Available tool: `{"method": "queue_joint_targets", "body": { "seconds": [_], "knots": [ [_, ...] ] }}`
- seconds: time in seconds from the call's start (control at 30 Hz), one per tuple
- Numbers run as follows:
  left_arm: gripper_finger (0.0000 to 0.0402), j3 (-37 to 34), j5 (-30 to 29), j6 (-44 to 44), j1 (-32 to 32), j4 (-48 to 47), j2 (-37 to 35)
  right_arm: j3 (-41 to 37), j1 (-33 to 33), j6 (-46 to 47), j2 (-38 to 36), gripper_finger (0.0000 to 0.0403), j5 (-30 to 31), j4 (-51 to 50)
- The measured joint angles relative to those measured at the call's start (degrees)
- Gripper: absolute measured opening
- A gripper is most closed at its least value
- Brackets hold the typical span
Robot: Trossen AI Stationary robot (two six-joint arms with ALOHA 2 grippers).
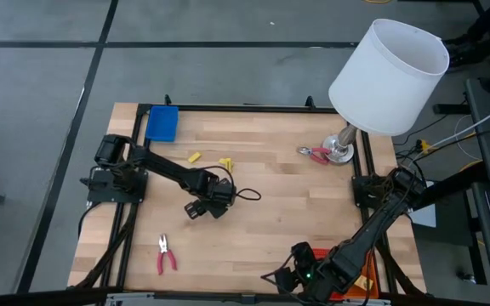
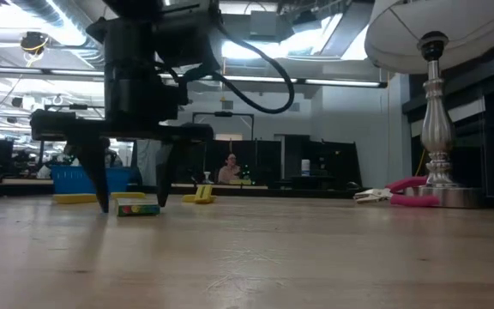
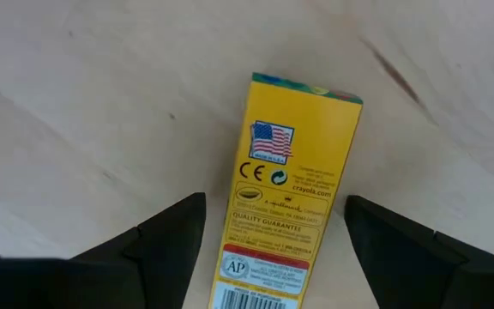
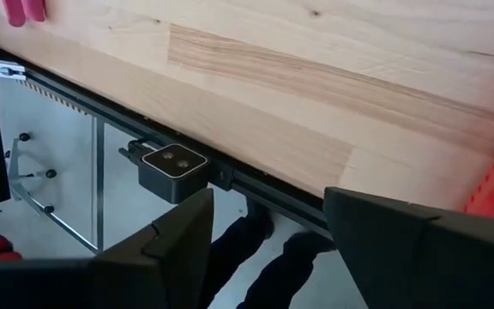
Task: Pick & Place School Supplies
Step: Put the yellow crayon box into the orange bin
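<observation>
Left gripper (image 3: 273, 249) hung over yellow crayon box (image 3: 292, 184) lying flat mid-table, jaws spread wide, box between fingers, untouched. Box bore flag, CE mark, barcode. Right gripper (image 4: 268, 236) parted, well away at table edge.

The table (image 1: 262, 212) carries one yellow crayon box (image 3: 290, 197), lying flat between two dark fingers (image 3: 157, 249). Two small yellow pieces (image 1: 195, 157) lie near the far side, one slim and one chunkier (image 1: 225, 163). There are two pairs of red-handled pliers: one (image 1: 166, 255) near the front edge, one (image 1: 315, 154) beside the lamp base. One lamp (image 1: 387, 76) with a white shade stands at the far right. One blue tray (image 1: 162, 123) sits at the far left corner, and one red-orange tray (image 1: 366, 285) shows at the front right edge. Two robot arms are present.
</observation>
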Motion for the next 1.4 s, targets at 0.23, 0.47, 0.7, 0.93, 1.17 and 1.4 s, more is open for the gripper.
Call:
{"method": "queue_joint_targets", "body": {
  "seconds": [0.23,0.47,0.7,0.93,1.17,1.4],
  "knots": [
    [0.0265,-0.1,0.5,-3.5,0.4,-0.2,0.1,0.0,0.0,0.0,0.0,0.0226,0.0,-0.5],
    [0.0230,-0.2,2.5,-2.1,0.6,-0.5,0.2,0.0,-0.1,0.4,-0.1,0.0226,0.1,-0.6],
    [0.0183,-0.2,3.3,-2.8,1.6,-0.6,0.2,0.0,-0.1,0.4,-0.1,0.0226,0.5,-0.6],
    [0.0166,-0.2,2.0,-4.2,2.9,0.5,-1.3,0.0,-0.3,-2.3,-0.1,0.0226,3.6,-0.8],
    [0.0173,5.0,6.5,-5.1,3.3,0.5,-3.7,0.0,-3.0,-18.1,-0.2,0.0226,10.3,-1.1],
    [0.0168,15.3,17.4,-10.2,3.2,0.7,-3.9,0.0,-9.2,-42.1,-0.6,0.0226,8.3,-0.4]
  ]
}}
